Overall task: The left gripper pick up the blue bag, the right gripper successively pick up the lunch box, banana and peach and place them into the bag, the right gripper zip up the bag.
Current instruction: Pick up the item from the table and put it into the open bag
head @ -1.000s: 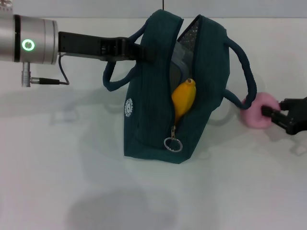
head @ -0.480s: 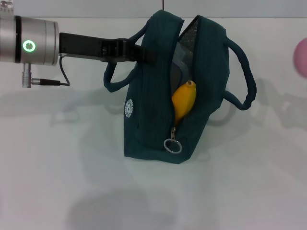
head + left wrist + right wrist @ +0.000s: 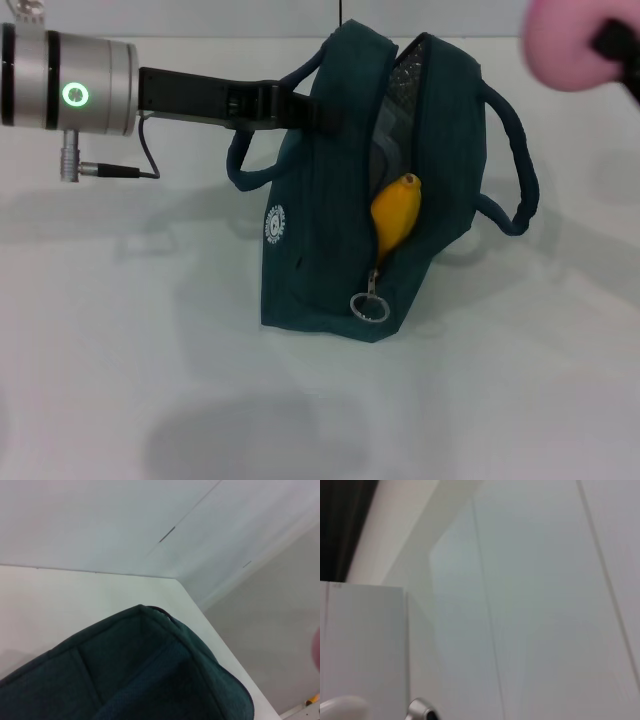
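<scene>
At the upper right corner of the head view, the peach [image 3: 568,45] is held up in the air by the right gripper [image 3: 612,45], of which only a dark part is seen, closed against the pink fruit, above and to the right of the blue bag [image 3: 330,240]. From the left, the bag's upper edge is clamped by the left gripper [image 3: 318,112], and the bag is kept upright on the white table [image 3: 120,380] with its zipper open. Just beyond the left gripper's fingertips, the banana [image 3: 394,212] is seen poking out of the open slit, above the zipper ring [image 3: 368,307]. The bag's dark fabric top [image 3: 150,675] is shown by the left wrist view, while mostly pale wall panels are shown by the right wrist view.
</scene>
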